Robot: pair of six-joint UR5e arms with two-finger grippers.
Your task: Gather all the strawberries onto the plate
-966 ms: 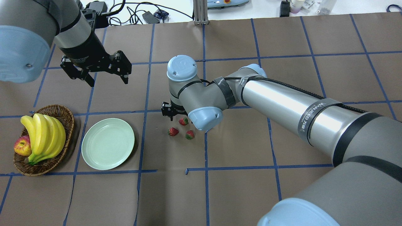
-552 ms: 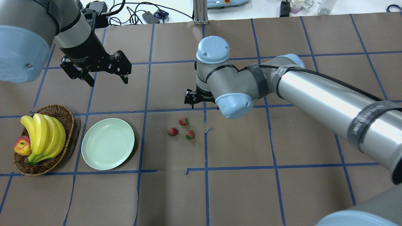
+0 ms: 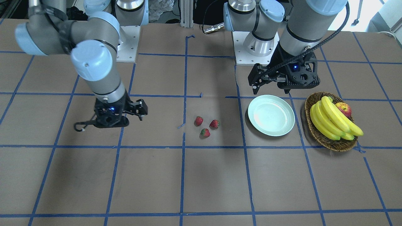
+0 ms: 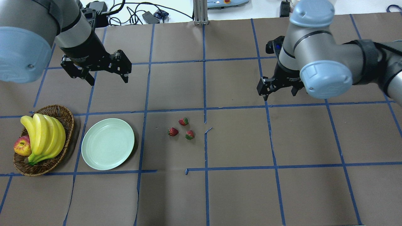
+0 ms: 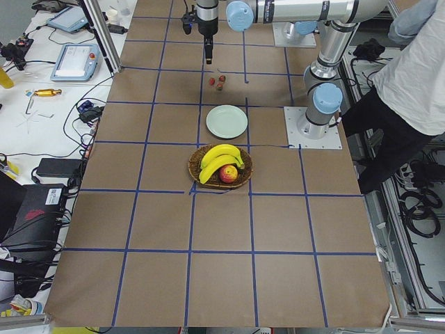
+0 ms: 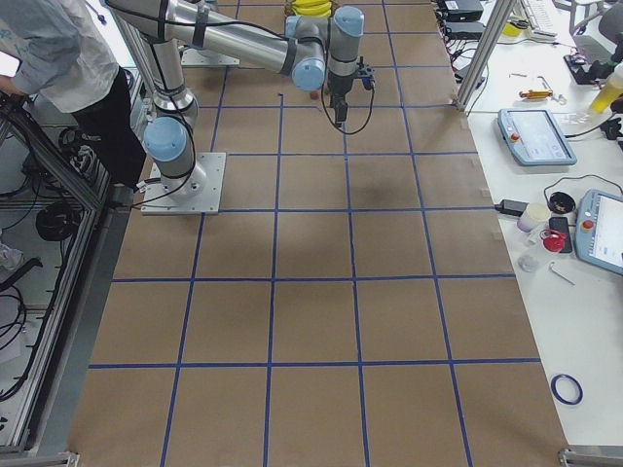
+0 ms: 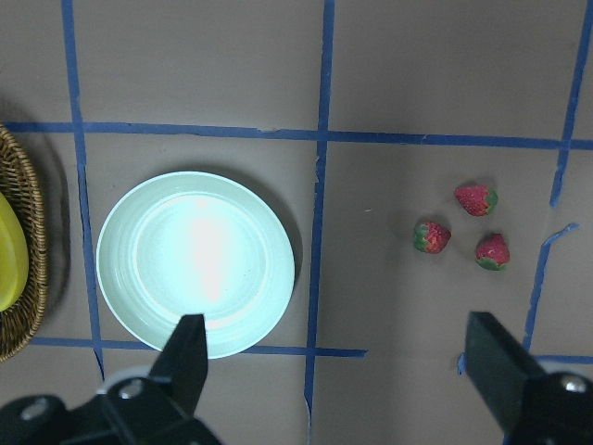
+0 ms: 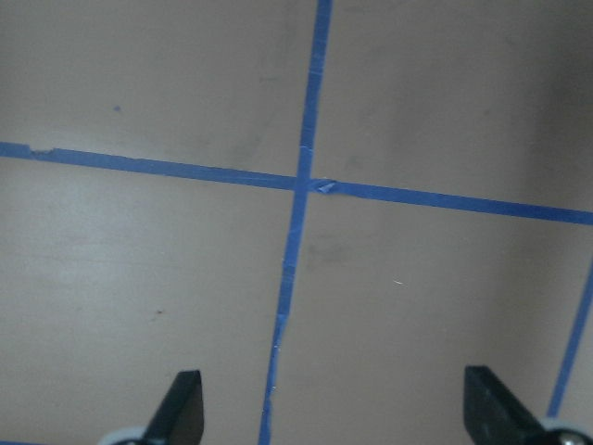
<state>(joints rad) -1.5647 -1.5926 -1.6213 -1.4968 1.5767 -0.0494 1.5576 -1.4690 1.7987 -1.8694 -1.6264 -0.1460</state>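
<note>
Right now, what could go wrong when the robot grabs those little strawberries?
The three strawberries lie close together, so the wide-open left gripper closing on one might bump the others and roll them away. The plate is shallow and sits beside the wicker basket, so a berry dropped near its rim might roll off.

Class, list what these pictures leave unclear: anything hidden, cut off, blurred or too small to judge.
1. Apple: overhead view, the bananas cover part of it.
2. Basket: left wrist view, cut off by the left edge.
3. Strawberries: exterior left view, too small to show their caps.
4. Right end effector: right wrist view, only its fingertips show at the bottom edge.
5. Person: exterior left view, cut off by the right edge.
</note>
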